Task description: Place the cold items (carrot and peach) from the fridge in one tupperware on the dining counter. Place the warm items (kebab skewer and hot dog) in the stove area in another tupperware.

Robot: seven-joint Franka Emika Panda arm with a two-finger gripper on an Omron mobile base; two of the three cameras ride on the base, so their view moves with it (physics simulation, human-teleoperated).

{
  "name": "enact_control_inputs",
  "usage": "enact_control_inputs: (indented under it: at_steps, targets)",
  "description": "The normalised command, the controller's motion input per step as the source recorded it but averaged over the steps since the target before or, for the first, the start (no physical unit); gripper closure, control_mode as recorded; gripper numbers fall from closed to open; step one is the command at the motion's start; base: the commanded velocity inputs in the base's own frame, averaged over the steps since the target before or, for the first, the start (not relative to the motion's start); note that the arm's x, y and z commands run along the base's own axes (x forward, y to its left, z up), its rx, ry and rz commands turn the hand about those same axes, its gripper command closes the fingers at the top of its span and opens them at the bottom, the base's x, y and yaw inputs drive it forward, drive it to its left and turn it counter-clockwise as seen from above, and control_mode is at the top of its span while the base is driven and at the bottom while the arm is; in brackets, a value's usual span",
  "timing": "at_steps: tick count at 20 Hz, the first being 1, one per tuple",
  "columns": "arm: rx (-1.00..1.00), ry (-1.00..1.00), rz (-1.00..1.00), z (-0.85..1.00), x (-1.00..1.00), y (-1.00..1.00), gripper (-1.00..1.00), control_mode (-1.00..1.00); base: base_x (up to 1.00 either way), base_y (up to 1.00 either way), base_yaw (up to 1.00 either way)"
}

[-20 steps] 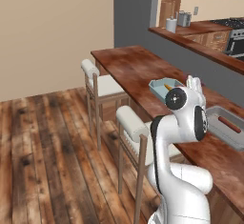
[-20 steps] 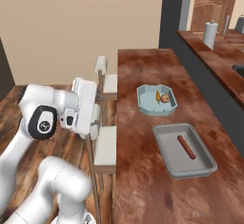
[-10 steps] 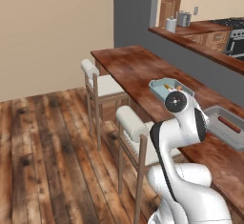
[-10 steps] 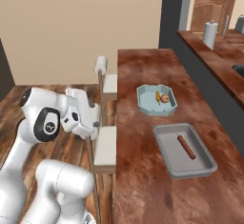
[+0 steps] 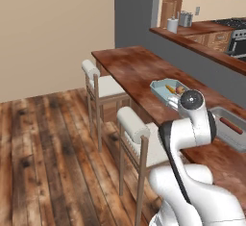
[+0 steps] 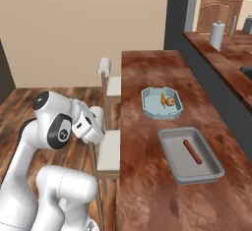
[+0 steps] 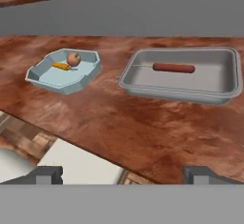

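Observation:
On the dining counter (image 6: 147,72) stands a light blue tupperware (image 7: 47,77) (image 6: 150,108) (image 5: 158,86) with the carrot (image 7: 62,66) and the peach (image 7: 73,58) (image 6: 170,101) inside. Beside it is a grey tupperware (image 7: 214,82) (image 6: 172,162) holding a reddish sausage-shaped item with a thin stick, the kebab skewer (image 7: 174,67) (image 6: 192,152). The hot dog is out of view. My gripper (image 7: 126,175) (image 6: 98,132) is open and empty. It hangs off the counter's near edge above a stool seat, facing both containers and well short of them.
Two white-cushioned stools (image 5: 102,81) (image 5: 139,136) stand along the counter's near side. A raised grey wall with a wooden ledge runs behind the counter, with a paper towel roll (image 6: 216,35) on it. The stove (image 5: 238,41) is far back. Open wooden floor (image 5: 43,143) lies to the left.
My hand has sunk a little and swung toward the counter's edge while the arm folded. The gripper stayed open. Both containers and their contents have not moved.

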Motion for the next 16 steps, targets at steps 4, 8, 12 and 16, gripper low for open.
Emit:
enact_control_inputs:
  at_steps: [4, 8, 12, 16]
  targets:
    - [-0.15, 0.0, 0.0, -0.23, -0.02, 0.52, -1.0, -1.0, 0.0, 0.0, 0.0]
    - [0.0, 0.0, 0.0, 0.0, 0.0, 0.0, -1.0, 1.0, -0.28, 0.29, 0.0]
    - [0.0, 0.0, 0.0, 0.0, 0.0, 0.0, -1.0, 1.0, -0.41, 0.06, 0.0]
    - [0.0, 0.0, 0.0, 0.0, 0.0, 0.0, -1.0, 1.0, -0.49, 0.01, 0.0]
